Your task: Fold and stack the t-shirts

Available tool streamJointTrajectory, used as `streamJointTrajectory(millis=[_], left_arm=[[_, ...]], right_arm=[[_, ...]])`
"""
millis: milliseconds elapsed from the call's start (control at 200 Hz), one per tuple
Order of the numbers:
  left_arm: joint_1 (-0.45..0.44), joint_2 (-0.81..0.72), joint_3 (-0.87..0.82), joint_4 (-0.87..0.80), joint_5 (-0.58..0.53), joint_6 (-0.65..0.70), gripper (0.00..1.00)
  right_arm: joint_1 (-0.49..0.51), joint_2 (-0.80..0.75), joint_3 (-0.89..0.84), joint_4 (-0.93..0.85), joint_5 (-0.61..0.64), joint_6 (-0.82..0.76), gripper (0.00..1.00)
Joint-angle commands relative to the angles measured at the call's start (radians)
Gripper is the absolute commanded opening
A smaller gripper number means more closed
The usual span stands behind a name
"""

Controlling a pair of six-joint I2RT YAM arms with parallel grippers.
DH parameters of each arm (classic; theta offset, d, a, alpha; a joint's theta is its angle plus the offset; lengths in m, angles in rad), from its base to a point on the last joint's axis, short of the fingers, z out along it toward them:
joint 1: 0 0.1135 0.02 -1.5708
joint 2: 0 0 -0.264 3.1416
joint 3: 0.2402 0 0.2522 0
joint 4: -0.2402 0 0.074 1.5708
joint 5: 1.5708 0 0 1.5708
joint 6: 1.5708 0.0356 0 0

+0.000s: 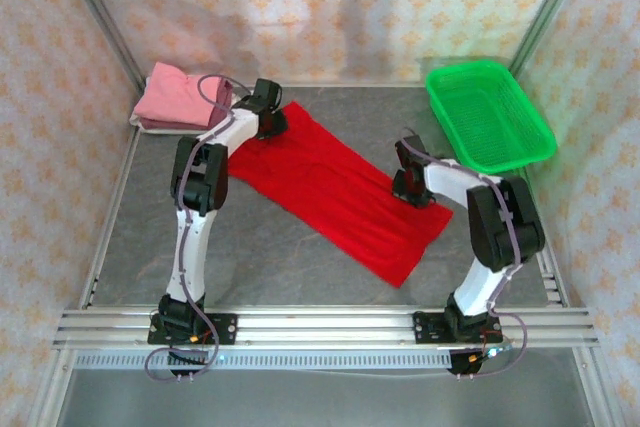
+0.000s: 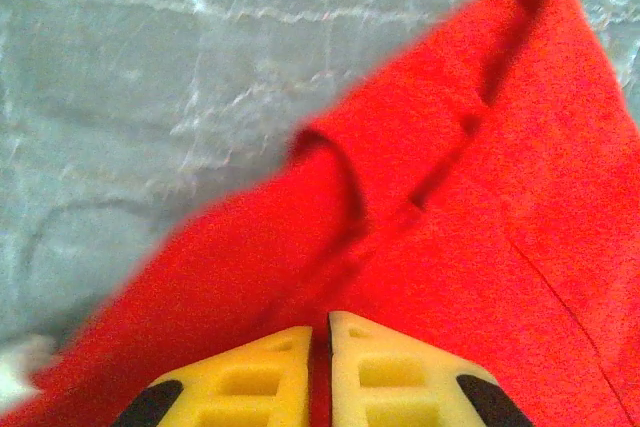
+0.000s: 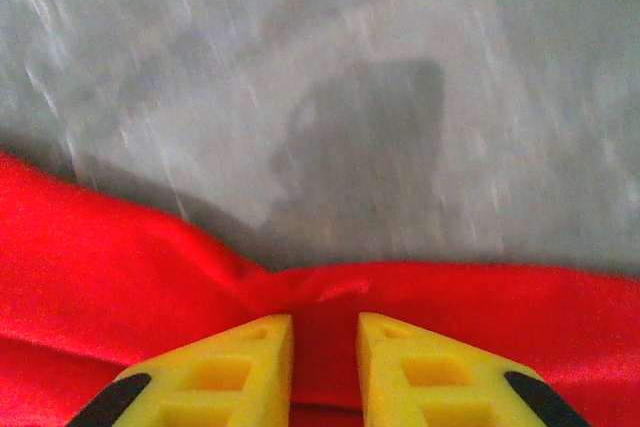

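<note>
The bright red t-shirt (image 1: 340,197) lies as a long folded strip running diagonally across the grey table. My left gripper (image 1: 270,125) is at its far left end. In the left wrist view the yellow fingers (image 2: 322,332) are pressed almost together, with a thin layer of red cloth (image 2: 450,207) pinched between them. My right gripper (image 1: 410,192) is at the strip's right edge. There the fingers (image 3: 325,332) are open over a puckered edge of the red cloth (image 3: 100,247), which is raised slightly and casts a shadow. A folded pink and whitish stack (image 1: 180,97) sits at the back left.
A green mesh basket (image 1: 488,117) stands at the back right, close to the right arm. Patterned walls and metal posts close in the table on three sides. Bare grey tabletop (image 1: 260,247) lies in front of the red strip.
</note>
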Motion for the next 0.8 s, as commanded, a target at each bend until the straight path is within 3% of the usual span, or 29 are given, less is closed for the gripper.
streamJointTrajectory(millis=[0, 165, 330, 495, 796], left_arm=[[0.011, -0.023, 0.046, -0.073, -0.035, 0.028, 0.12], [0.009, -0.212, -0.168, 0.049, -0.017, -0.001, 0.14], [0.003, -0.383, -0.451, 0.158, 0.007, -0.072, 0.18], [0.004, -0.4, -0.596, 0.191, 0.013, -0.155, 0.17], [-0.001, -0.344, -0.639, 0.27, 0.089, -0.237, 0.15]], right_arm=[[0.01, -0.112, -0.051, -0.01, -0.018, 0.118, 0.27], [0.011, -0.177, 0.007, 0.026, 0.002, 0.039, 0.37], [0.051, -0.014, 0.215, -0.002, -0.078, -0.123, 0.34], [0.108, 0.131, 0.386, 0.01, -0.083, -0.145, 0.23], [0.117, 0.201, 0.509, 0.03, -0.111, -0.136, 0.23]])
